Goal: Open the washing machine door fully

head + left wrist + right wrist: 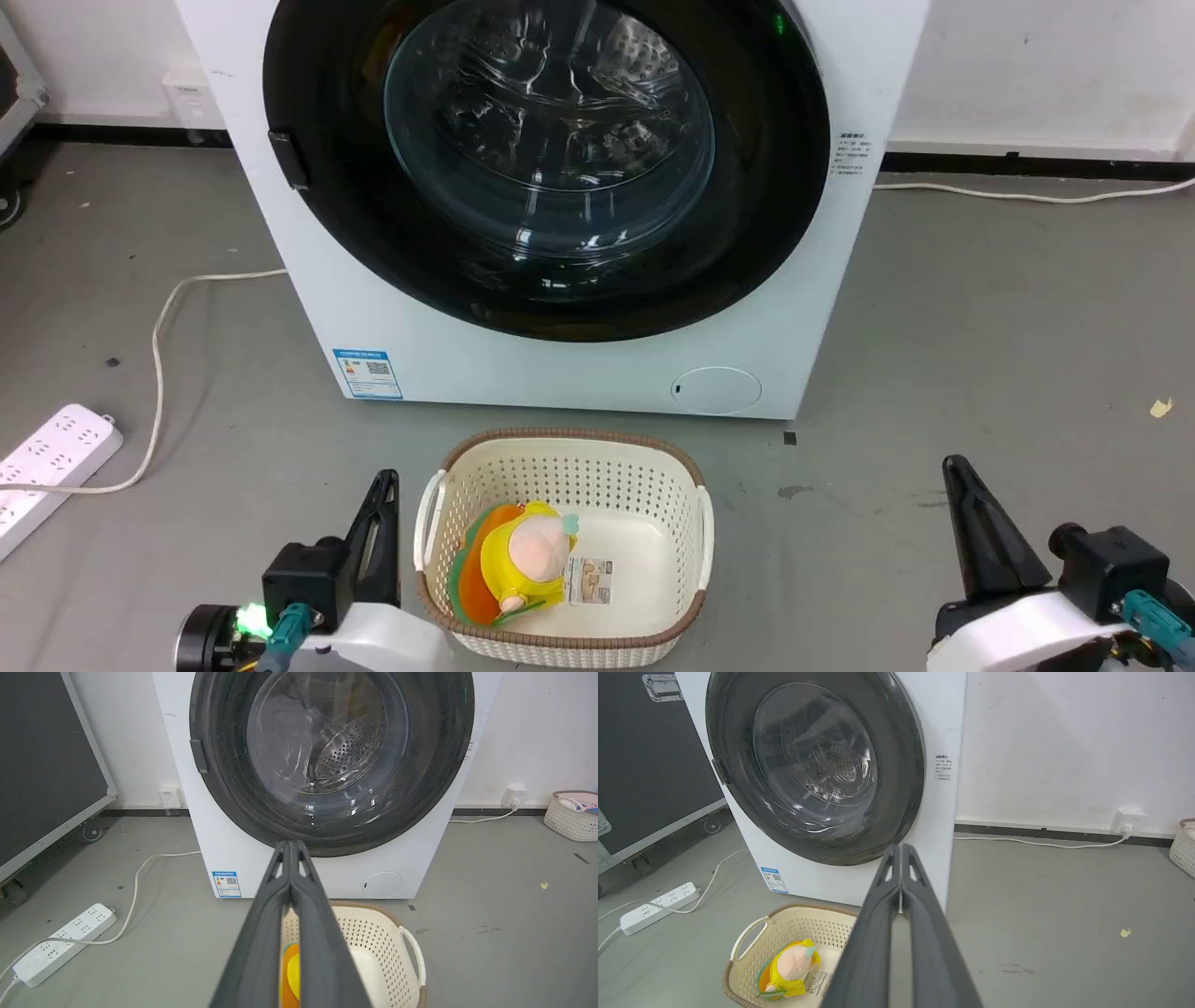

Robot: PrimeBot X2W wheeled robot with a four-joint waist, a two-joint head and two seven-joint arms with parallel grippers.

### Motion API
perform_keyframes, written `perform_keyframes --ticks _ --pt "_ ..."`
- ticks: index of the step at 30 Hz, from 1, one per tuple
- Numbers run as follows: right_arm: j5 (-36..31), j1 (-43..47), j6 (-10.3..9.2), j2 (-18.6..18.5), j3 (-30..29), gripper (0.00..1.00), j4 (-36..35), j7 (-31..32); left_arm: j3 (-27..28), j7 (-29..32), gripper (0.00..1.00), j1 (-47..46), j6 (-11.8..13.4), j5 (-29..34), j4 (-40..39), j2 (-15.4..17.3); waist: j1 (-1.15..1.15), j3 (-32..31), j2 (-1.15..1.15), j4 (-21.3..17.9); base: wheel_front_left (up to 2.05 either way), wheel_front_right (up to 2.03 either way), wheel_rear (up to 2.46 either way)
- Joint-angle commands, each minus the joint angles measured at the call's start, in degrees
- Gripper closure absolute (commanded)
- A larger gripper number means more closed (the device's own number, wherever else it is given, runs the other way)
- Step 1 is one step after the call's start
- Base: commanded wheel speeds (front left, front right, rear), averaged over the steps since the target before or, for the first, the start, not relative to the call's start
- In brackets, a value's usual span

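The white washing machine (560, 369) stands on the grey floor straight ahead. Its round glossy black door (317, 233) with the bulging glass window lies flat against the machine's front, closed, with a small dark handle tab (288, 160) on its left rim. The door (224, 788) (733, 793) also appears in both wrist views. My left gripper (385, 481) is low at the left, shut and holding nothing, well short of the machine. My right gripper (952, 464) is low at the right, shut and holding nothing too.
A cream laundry basket (672, 467) with a yellow plush toy (527, 560) sits on the floor between my grippers, just before the machine. A white power strip (51, 462) and its cable lie at the left. Another basket (570, 821) stands far right by the wall.
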Motion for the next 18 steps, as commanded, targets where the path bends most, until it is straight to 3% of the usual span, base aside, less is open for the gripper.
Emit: perform_keyframes --ticks 1,18 --pt "-0.65 -0.74 0.03 0.14 0.10 1.00 0.17 0.18 0.24 0.35 1.00 -0.44 -0.27 0.59 -0.28 0.07 0.00 0.00 0.00 0.00 0.00 0.00 0.00" --pt "-2.32 -1.02 0.03 0.18 0.24 1.00 0.44 1.50 1.14 1.65 1.00 -0.57 -0.55 1.10 -0.51 0.09 0.00 -0.04 0.00 -0.07 0.00 0.00 0.00"
